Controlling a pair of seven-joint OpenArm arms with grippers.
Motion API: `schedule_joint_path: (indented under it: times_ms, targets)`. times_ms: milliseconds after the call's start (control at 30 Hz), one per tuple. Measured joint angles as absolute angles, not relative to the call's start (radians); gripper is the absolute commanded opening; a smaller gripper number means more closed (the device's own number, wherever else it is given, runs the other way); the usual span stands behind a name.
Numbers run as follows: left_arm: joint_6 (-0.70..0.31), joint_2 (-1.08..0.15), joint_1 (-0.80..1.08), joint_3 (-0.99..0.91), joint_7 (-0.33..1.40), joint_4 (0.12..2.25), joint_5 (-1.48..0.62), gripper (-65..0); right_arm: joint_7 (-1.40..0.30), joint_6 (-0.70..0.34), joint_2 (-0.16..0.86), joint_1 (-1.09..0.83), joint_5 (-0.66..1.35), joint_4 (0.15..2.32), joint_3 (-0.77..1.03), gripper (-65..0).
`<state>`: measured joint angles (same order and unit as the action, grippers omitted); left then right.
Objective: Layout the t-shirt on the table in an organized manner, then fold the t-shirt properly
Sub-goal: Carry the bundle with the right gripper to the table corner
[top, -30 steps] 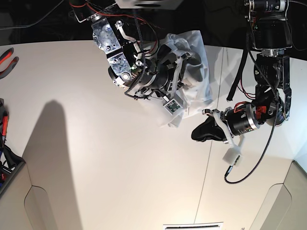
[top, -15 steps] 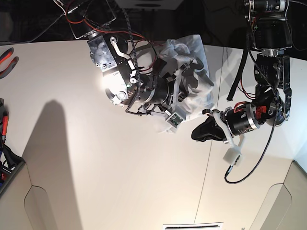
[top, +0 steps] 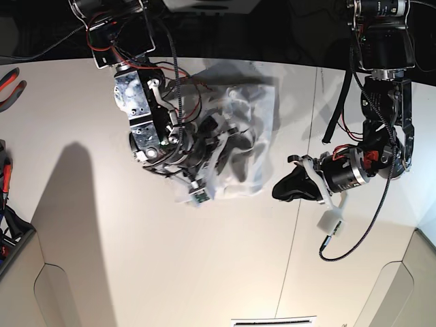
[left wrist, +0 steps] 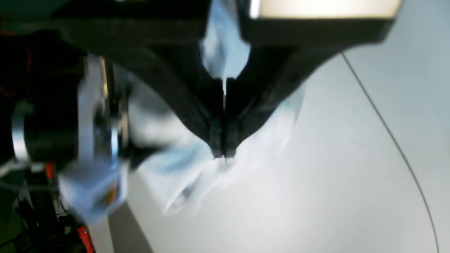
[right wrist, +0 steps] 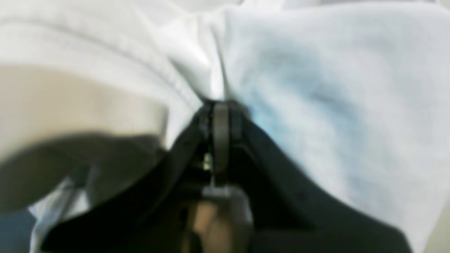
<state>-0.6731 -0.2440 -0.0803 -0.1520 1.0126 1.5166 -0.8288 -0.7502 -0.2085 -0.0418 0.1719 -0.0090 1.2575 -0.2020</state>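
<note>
The white t-shirt [top: 255, 102] lies bunched at the far middle of the table [top: 136, 259], partly lifted. My right gripper [top: 235, 143] is buried in its folds. In the right wrist view that gripper [right wrist: 219, 105] is shut on a pinch of the t-shirt [right wrist: 316, 88]. My left gripper [top: 283, 189] hovers just right of the cloth's near edge, shut with nothing in it. In the left wrist view its fingertips [left wrist: 215, 140] meet in front of the blurred t-shirt [left wrist: 197, 175], not on it.
A thin dark seam [top: 300, 204] crosses the table right of the shirt. Red-handled pliers [top: 10, 85] lie at the left edge, with a dark bin [top: 10, 238] below them. A cable loop [top: 354, 245] hangs from the left arm.
The right arm has swung left and toward the near side, dragging the t-shirt with it; the cloth now hangs lower and wider. The left arm has not moved.
</note>
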Motion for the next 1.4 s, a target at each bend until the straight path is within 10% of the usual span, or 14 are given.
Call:
schedule_joint_path:
  times_ms: [267, 500, 1067, 1400]
  targets:
    - [-0.673, -0.244, -0.08, -0.152, 1.013, 1.517, -0.83, -65.0, -0.741, 0.048, -0.017, 0.203, -0.153, 1.263, 0.142, -65.0]
    - [-0.673, -0.244, -0.081, -0.152, 1.001, 1.517, -0.83, -65.0, -0.809, 0.043, 0.01, 0.228, -0.167, 1.325, 0.223, -65.0]
    - [-0.674, -0.244, -0.081, -0.152, 0.986, 1.517, -0.827, -65.0, -0.878, -0.495, 0.031, 0.221, 0.102, 1.798, 0.091, -65.0]
    - [-0.675, -0.244, -0.081, -0.152, 0.987, 1.517, -0.821, -65.0, -1.112, -0.645, 0.321, 0.21, 0.443, 1.798, 0.085, -65.0]
